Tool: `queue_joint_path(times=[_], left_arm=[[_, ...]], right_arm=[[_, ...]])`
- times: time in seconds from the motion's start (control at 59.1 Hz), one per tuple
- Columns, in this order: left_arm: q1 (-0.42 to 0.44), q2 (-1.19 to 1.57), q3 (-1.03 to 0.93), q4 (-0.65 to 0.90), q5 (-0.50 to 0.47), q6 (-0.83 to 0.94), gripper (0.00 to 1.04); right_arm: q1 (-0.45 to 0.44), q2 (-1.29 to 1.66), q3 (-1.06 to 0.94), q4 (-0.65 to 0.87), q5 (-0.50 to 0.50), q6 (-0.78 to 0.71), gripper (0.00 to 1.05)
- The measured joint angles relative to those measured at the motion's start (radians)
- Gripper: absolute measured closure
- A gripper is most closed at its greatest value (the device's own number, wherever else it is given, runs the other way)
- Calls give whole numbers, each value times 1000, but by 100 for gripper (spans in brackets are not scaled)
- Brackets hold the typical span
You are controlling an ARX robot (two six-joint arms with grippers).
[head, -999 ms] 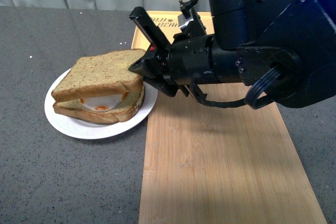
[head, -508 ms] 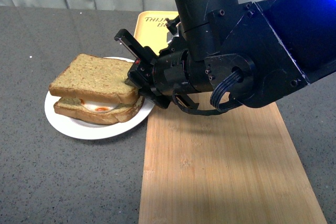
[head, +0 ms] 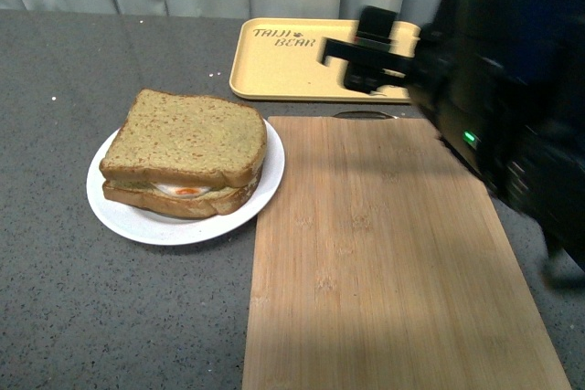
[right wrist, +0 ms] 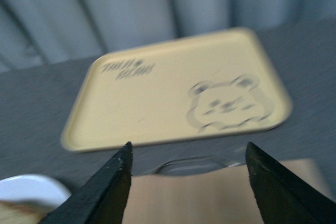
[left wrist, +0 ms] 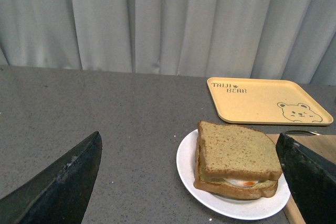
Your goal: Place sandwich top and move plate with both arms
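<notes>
The sandwich top (head: 190,137), a plain brown bread slice, lies flat on the egg-bearing slice on the round white plate (head: 119,210). Both also show in the left wrist view, the top (left wrist: 236,150) and the plate (left wrist: 185,161). My right gripper (head: 366,57) is open and empty, blurred, raised over the far edge of the wooden board, well right of the plate. In its own view the right gripper (right wrist: 186,153) hangs over the board's far end. My left gripper (left wrist: 191,153) is open and empty, its fingers wide apart, looking at the sandwich from a distance.
A wooden cutting board (head: 384,262) lies right of the plate, touching its rim. A yellow tray with a bear drawing (head: 292,66) stands behind the board. Grey curtains (left wrist: 168,19) hang at the back. The table top (head: 91,317) is dark grey.
My right gripper has let go of the top slice and drawn back up and right, away from the plate. The slice now rests squarely on the sandwich. The plate sits slightly further right.
</notes>
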Motion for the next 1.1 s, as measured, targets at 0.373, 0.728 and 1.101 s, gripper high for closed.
queue_joint_path(times=[0.373,0.728,1.101], left_arm=[[0,-2,0,0,1,0,7],[0,-2,0,0,1,0,7],[0,-2,0,0,1,0,7]], right_arm=[[-204,-426,-476,224,-148,-266,104],[-308,-737,-638,73,-248,-268,104],[-412,-1151,-702,-272,-375,-268,104]])
